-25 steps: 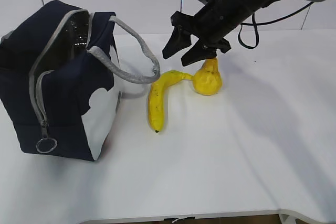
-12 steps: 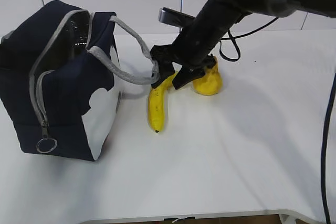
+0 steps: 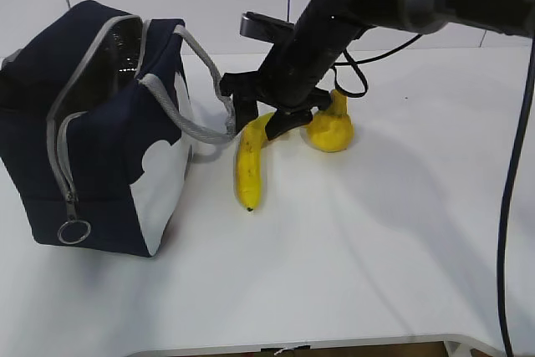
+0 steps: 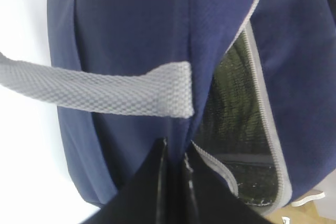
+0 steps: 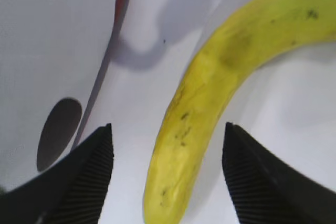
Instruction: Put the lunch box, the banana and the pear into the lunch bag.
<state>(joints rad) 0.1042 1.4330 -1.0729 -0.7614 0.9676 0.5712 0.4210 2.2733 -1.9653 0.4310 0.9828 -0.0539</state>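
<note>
Yellow on the white table (image 3: 393, 232), the banana (image 5: 210, 103) is straddled, untouched, by the spread right gripper (image 5: 165, 177) just beside the bag (image 3: 92, 148), whose rim is pinched by the left gripper (image 4: 176, 174), so closing and lifting appear to be called for next.

**Tight squeeze by the bag, open room in front**

The lunch bag (image 3: 100, 131) stood unzipped, its mouth unblocked, though a grey handle (image 3: 205, 127) drooped toward the banana (image 3: 250, 169). The pear (image 3: 331, 127) sat close beside the banana's far end. The right gripper (image 3: 255, 119) straddled the banana. The tabletop (image 3: 393, 248) nearer the front lay bare.
</note>
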